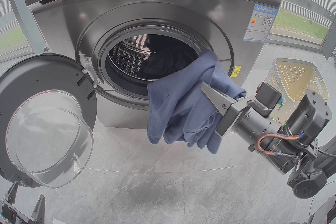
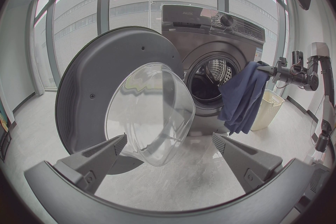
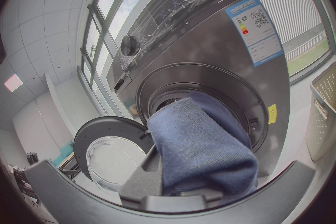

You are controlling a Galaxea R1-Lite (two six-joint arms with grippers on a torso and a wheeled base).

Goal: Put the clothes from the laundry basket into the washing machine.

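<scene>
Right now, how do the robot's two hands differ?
The right hand is shut on a blue cloth; the left hand is open and empty. The right hand is held up before the washer; the left hand sits low by its open door. Both point toward the washer.

Grey tile floor point(image 1: 140, 182) carries washing machine point(image 1: 210, 11), laundry basket point(image 1: 297, 77) just beside.

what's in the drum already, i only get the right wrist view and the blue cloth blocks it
observer: dark clothing lies inside the drum.
operator: how low does my load hang
observer: held by the right gripper, the blue cloth hangs below the drum's mouth, outside the machine.
operator: and the other arm
observer: the left gripper is open, low beside the swung-open door.
</scene>
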